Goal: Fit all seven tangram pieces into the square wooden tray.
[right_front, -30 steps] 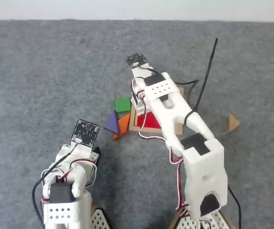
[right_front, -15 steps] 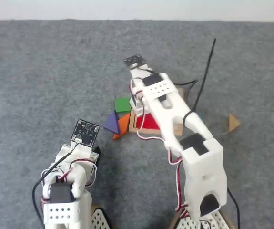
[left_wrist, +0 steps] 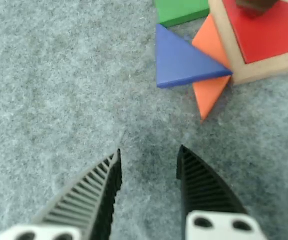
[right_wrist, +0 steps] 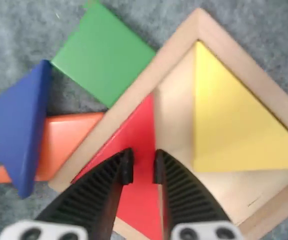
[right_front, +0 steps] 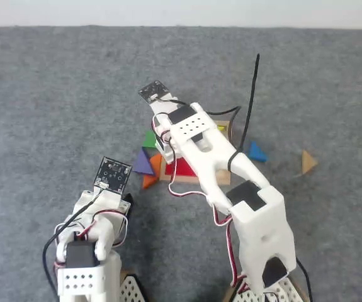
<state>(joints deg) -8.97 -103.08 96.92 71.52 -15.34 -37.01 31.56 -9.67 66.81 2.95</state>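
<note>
Yellow triangle (right_wrist: 229, 115) in tray (right_wrist: 133, 92), right wrist view; right fingers (right_wrist: 108, 192) near-closed, empty; left fingers (left_wrist: 98, 195) apart, empty.

Has the right arm (right_front: 206, 148) stretched out over the tray (right_wrist: 133, 97), wrist tipped downward. Holds the right fingers (right_wrist: 103, 192) nearly together, a thin gap between the tips, which point down inside the tray. Has the left arm (right_front: 89, 251) folded back, well short of the tray. Holds the left fingers (left_wrist: 101, 195) spread apart, aimed toward the tray's near corner.
</note>
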